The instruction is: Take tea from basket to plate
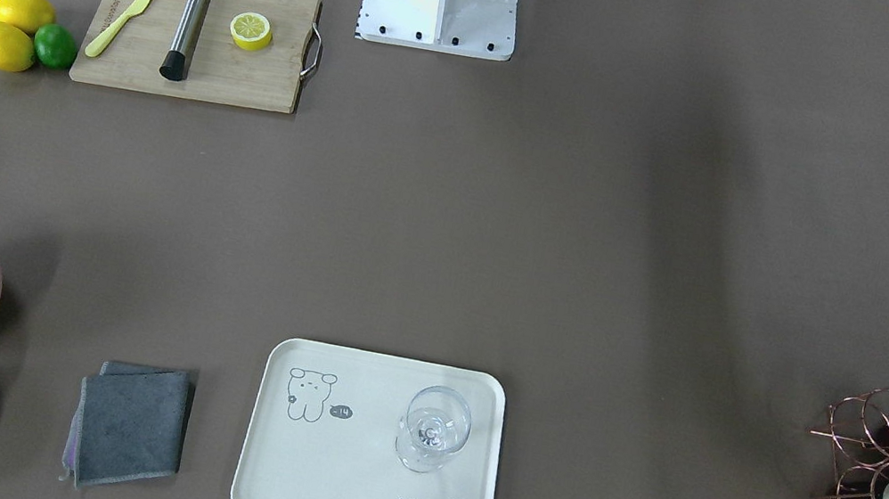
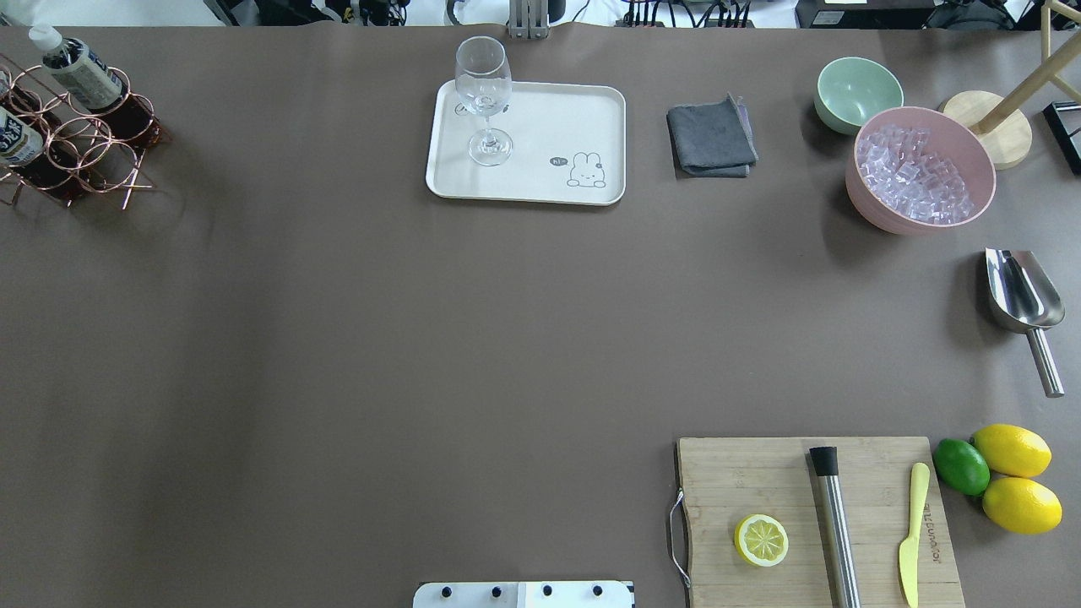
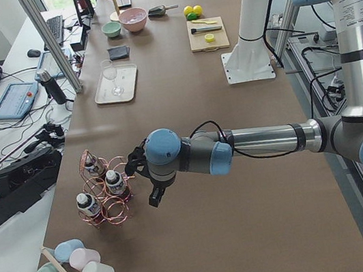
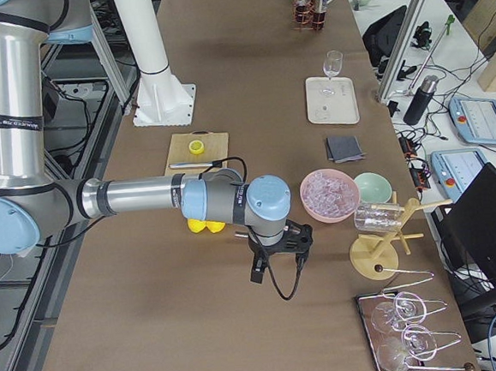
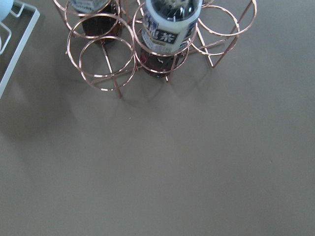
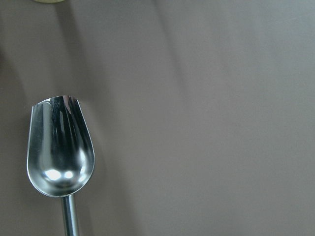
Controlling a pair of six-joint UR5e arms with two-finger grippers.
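The copper wire basket stands at the table's left end and holds three tea bottles; the nearest has a white cap. Two bottles show in the overhead view, in the basket. My left gripper hangs just beside the basket, apart from it; it is open. The left wrist view shows a bottle in a ring cell. The cream plate lies at the far middle edge. My right gripper hovers over the scoop; it is open.
A wine glass stands on the plate's left part. A grey cloth, a green bowl and a pink bowl of ice lie to its right. A cutting board with lemon half, rod and knife is near the robot's base.
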